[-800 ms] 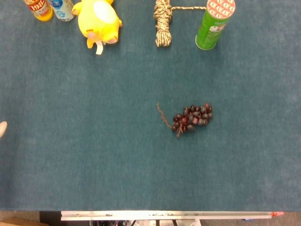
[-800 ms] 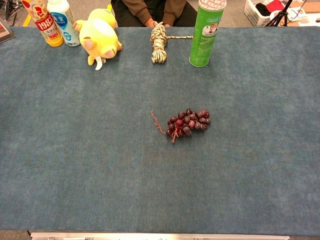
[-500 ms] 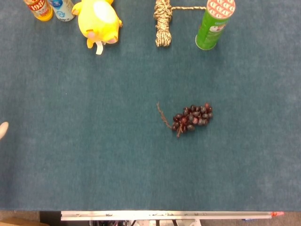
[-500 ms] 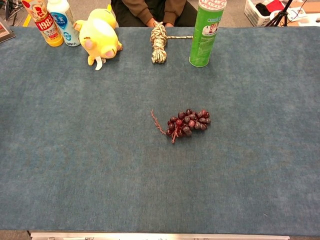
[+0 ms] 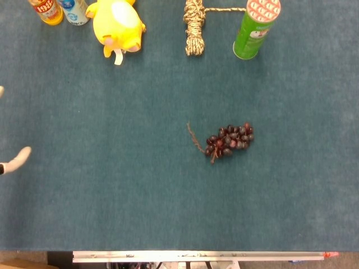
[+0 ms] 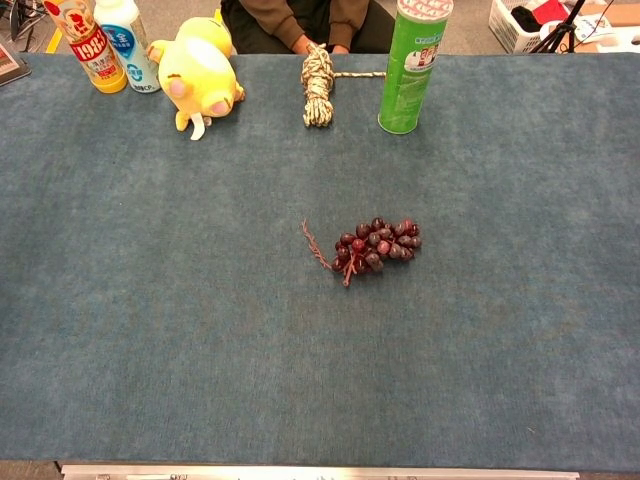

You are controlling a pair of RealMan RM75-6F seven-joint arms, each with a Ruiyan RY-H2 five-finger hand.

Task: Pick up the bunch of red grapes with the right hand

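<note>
Two cameras are showing us the table. From the head view, we are seeing the bunch of dark red grapes [image 5: 230,139] lying on the blue-green felt table top [image 5: 112,196], a little right of the middle, with its thin brown stem poking out to the left. Nothing is touching it. At the far left edge we are seeing only pale fingertips [image 5: 21,157] of our left hand [image 5: 14,162], well apart from the grapes, and we cannot tell if that hand is open or closed. Along the far edge we are seeing a yellow-capped sauce bottle [image 5: 47,10], a white bottle with a blue label [image 5: 74,11], a yellow plush toy [image 5: 116,25], a coil of tan rope [image 5: 194,27] and a tall green chip can [image 5: 254,28].

From the chest view, we are seeing the grapes [image 6: 375,243] lying in the middle of the table top [image 6: 150,330]. Neither hand is showing here, so our right hand is out of sight in both views. Behind the rope [image 6: 318,85], a person in a brown sweater [image 6: 300,18] is sitting.
</note>
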